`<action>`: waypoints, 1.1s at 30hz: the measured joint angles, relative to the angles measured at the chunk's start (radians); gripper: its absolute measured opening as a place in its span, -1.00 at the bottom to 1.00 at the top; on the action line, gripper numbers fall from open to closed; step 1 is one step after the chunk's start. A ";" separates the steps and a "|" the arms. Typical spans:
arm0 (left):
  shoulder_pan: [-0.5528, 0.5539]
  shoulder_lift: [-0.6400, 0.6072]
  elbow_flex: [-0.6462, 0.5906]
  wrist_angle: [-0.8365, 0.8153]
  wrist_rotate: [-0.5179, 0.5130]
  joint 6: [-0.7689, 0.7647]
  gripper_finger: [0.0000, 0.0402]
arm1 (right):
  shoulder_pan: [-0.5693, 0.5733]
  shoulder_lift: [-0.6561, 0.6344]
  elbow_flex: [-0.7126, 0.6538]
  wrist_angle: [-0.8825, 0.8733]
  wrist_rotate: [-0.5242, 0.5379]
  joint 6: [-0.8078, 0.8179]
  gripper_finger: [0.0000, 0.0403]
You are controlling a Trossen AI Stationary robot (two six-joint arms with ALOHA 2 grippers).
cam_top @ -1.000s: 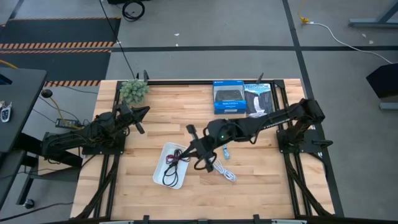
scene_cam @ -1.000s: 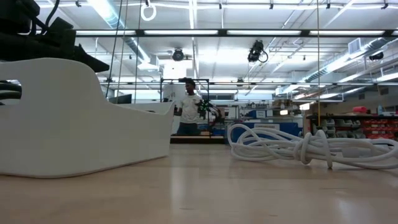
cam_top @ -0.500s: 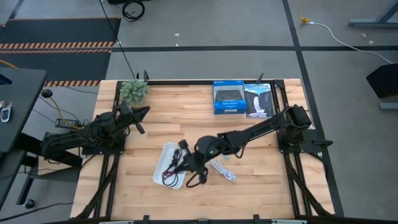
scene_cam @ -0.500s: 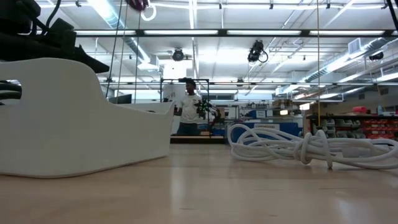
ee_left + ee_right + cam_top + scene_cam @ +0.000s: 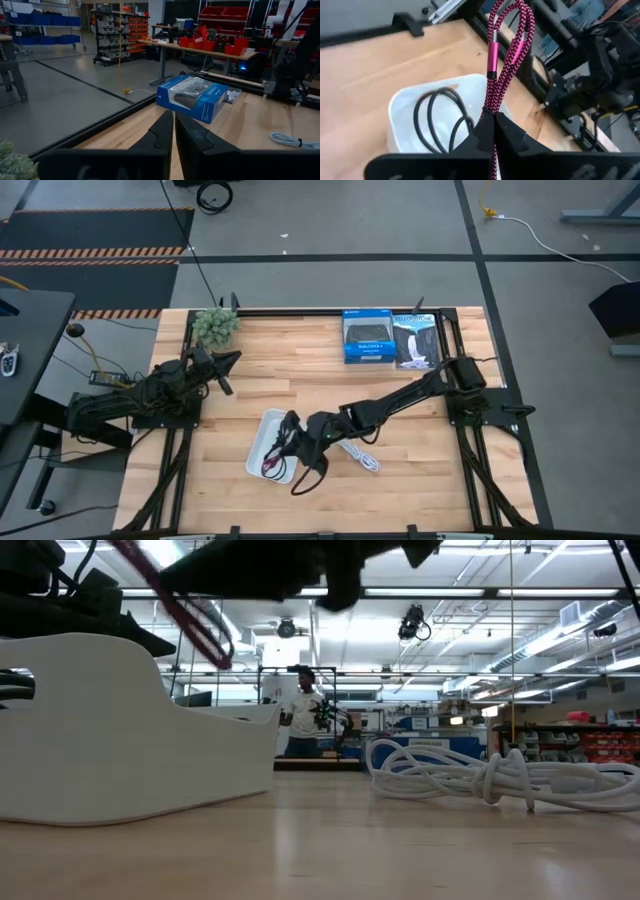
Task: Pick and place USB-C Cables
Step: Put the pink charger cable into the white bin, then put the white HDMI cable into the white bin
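My right gripper [image 5: 287,446] reaches over the white tray [image 5: 260,428] and is shut on the dark red braided cable [image 5: 506,47], which also shows in the low view [image 5: 193,615]. A black cable [image 5: 441,117] lies coiled inside the tray [image 5: 402,107]. The white cable [image 5: 362,457] lies in a loose bundle on the table right of the tray [image 5: 100,740], as the low view shows [image 5: 480,778]. The small light-blue cable is hidden. My left gripper [image 5: 226,366] waits at the table's left side, shut [image 5: 174,131]. My right gripper pinches the dark red cable between its two fingers, on a bundle of strands [image 5: 491,106] near its coiled middle. The fingers come from the table's right, slanting down. The looped end and plugs [image 5: 491,55] stick out past the fingertips, lifted clear above the tray.
Two boxed products in blue packaging [image 5: 367,338] [image 5: 416,341] stand at the far edge. A small green plant [image 5: 215,325] sits at the far left corner. A person [image 5: 303,710] stands in the room beyond the table. Bare wood lies between the tray and the boxes.
My right gripper has carried the dark red cable from the table's middle toward the near left, over the tray, and has come down: it and the hanging cable now show at the top of the low view. The white cable has stayed in place.
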 joint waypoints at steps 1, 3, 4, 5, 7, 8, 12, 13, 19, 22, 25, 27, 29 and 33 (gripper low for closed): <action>0.000 0.000 0.000 0.000 0.000 0.000 -0.88 | -0.003 0.008 0.000 0.005 0.000 -0.021 -0.95; 0.000 0.000 0.000 0.001 -0.001 0.000 -0.88 | -0.007 0.018 -0.001 -0.027 0.002 -0.067 -0.93; 0.000 -0.001 -0.001 -0.003 0.000 0.000 -0.88 | -0.010 0.028 0.001 -0.010 -0.001 -0.094 -0.92; 0.000 0.000 -0.001 -0.004 0.001 0.000 -0.88 | -0.013 0.034 0.002 -0.020 -0.002 -0.128 -0.92; 0.000 0.005 -0.002 0.004 0.000 0.000 -0.88 | -0.016 0.050 0.000 -0.032 -0.008 -0.187 -0.92; 0.000 0.006 -0.002 0.002 0.001 0.000 -0.88 | -0.017 0.058 0.000 -0.030 -0.007 -0.219 -0.92; 0.000 0.007 -0.002 -0.007 0.001 0.000 -0.88 | -0.016 0.074 0.000 -0.043 -0.006 -0.265 -0.91; 0.000 0.006 -0.002 -0.004 0.001 0.000 -0.88 | -0.016 0.078 0.000 -0.048 -0.006 -0.260 -0.90; 0.000 0.006 -0.002 0.001 0.001 0.000 -0.88 | -0.016 0.086 0.000 -0.097 0.052 -0.258 -0.76; 0.000 0.006 -0.002 0.000 0.000 0.000 -0.88 | -0.016 0.086 0.000 -0.112 0.067 -0.251 -0.66; 0.000 0.006 -0.002 0.001 0.000 0.000 -0.88 | -0.016 0.086 0.000 -0.108 0.103 -0.252 -0.56; 0.000 0.006 -0.002 0.000 0.000 0.000 -0.88 | -0.016 0.086 0.000 -0.112 0.131 -0.252 -0.50; 0.000 0.006 -0.002 0.000 0.000 0.000 -0.88 | -0.016 0.077 0.000 -0.113 0.161 -0.250 -0.45; 0.000 0.006 -0.002 0.001 0.000 0.000 -0.88 | -0.007 0.035 0.000 -0.090 0.138 -0.227 -0.42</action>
